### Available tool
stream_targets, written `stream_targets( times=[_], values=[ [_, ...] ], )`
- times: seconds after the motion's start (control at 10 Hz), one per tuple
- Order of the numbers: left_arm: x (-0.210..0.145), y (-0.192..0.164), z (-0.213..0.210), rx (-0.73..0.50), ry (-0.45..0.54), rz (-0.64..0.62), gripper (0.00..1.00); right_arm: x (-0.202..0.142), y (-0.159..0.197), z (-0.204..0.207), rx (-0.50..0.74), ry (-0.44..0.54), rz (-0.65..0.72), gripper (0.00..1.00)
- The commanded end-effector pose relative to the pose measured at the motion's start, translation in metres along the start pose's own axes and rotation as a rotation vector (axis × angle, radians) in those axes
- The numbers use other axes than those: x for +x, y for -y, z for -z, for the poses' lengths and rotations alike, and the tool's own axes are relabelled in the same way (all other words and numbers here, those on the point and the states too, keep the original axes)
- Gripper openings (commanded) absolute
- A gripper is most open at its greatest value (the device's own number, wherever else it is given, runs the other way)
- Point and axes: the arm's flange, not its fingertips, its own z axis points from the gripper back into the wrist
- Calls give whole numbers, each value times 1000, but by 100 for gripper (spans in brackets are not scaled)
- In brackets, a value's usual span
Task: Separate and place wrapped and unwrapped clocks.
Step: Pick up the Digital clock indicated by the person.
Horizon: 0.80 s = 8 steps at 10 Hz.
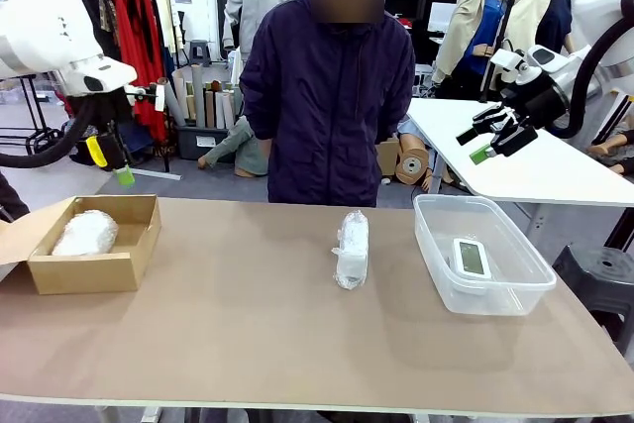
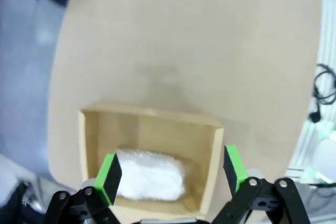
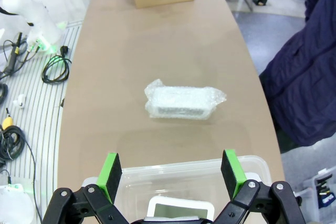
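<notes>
Left hand [image 2: 170, 174] hangs open, empty, above cardboard box [image 1: 94, 272] holding one wrapped clock [image 1: 85, 233]. Second wrapped clock [image 1: 352, 249] lies mid-surface [image 1: 238, 334]. Bare digital clock [image 1: 471, 258] sits in clear tub [image 1: 515, 289]. Right hand [image 3: 173, 174] hangs open, empty, above the tub.

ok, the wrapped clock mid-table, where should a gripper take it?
Across its narrow width, about mid-length, coming straight down from above. The wrapped clock lies flat on the table, long axis pointing toward the person, both long sides free.
</notes>
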Motion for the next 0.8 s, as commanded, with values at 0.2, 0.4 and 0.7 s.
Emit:
stream_targets(
  times=[0.2,0.4,0.7],
  values=[
    [-13,11,-15,-41,282,284,100,-2,-4,1,-10,-18,-23,100],
    [-12,10,-17,-55,337,305,100,-2,-4,1,-10,-18,-23,100],
    [-16,10,-21,-86,443,263,100,-2,-4,1,-10,-18,-23,100]
  ],
)
